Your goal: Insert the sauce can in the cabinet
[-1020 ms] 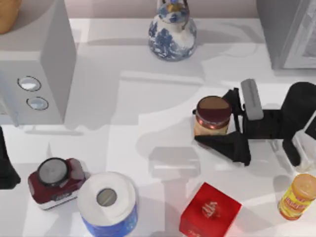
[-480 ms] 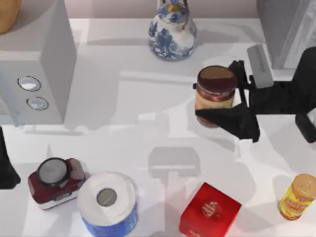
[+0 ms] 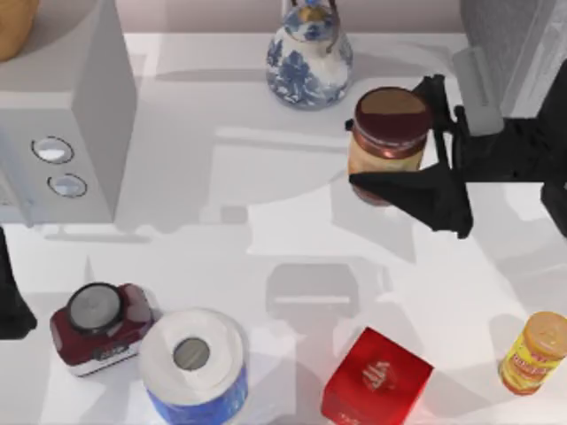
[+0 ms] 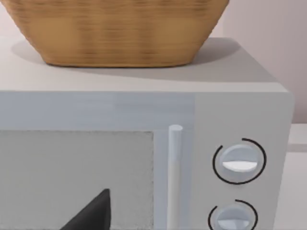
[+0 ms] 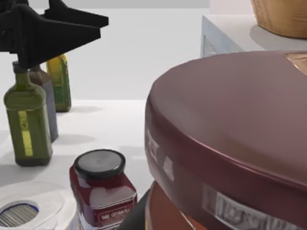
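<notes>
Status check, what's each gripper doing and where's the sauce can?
Right gripper shut on sauce can, held off the table left of the cabinet. Left gripper parked at the table's left edge. Vase close beside the can.

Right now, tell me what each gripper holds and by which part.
The right gripper holds the sauce can by its sides, fingers clamped across the label band below the lid. The left arm, parked at the table's left edge, holds nothing visible.

Sauce can (image 3: 388, 142) at upper right of the frame

It sits between the vase (image 3: 308, 60) and the cabinet (image 3: 514, 53).
</notes>
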